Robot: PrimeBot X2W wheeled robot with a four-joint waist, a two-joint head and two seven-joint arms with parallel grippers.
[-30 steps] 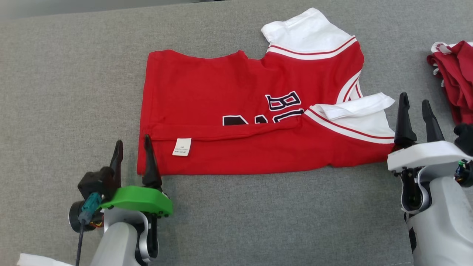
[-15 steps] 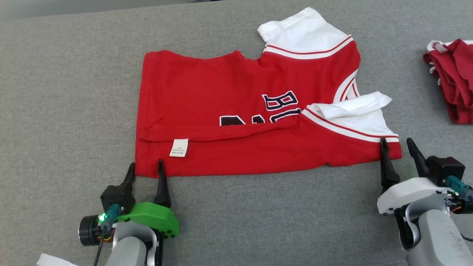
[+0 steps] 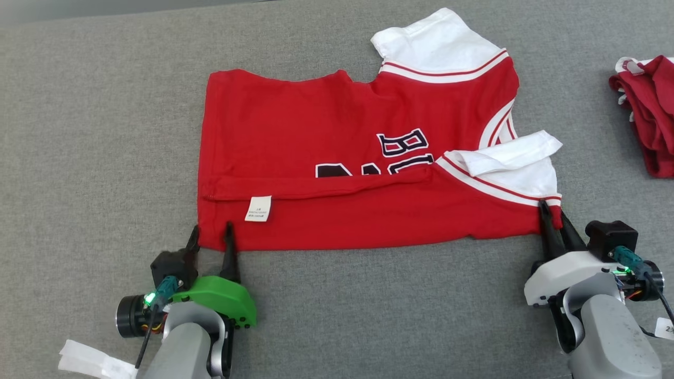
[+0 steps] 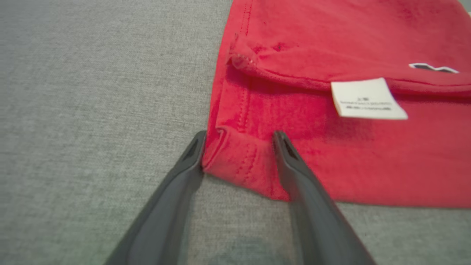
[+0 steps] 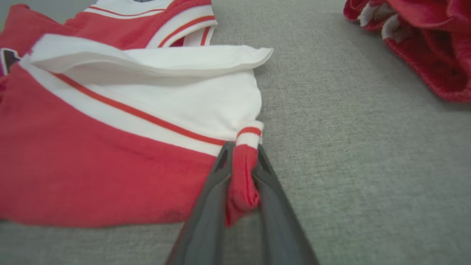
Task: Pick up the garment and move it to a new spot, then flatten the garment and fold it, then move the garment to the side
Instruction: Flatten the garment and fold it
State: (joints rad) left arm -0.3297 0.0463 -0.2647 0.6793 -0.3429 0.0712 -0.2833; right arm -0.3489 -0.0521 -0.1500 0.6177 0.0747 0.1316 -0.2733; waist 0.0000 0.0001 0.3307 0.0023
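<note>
Jersey [image 3: 342, 158] lies on the grey surface [image 3: 79, 158], its near edge folded over once. Right gripper [image 3: 551, 215] pinches the sleeve-side corner; left gripper [image 3: 212, 230] straddles the hem corner, jaws spread. More folding and moving aside remain.

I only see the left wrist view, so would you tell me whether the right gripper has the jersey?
Observer: Yes, the right gripper is shut on the red jersey's near corner, just below the white sleeve.
Operator: Is anything else on the grey surface?
Observer: A second red garment lies bunched at the far right, apart from the jersey.
Operator: And the other sleeve?
Observer: It lies spread at the jersey's far edge.
</note>
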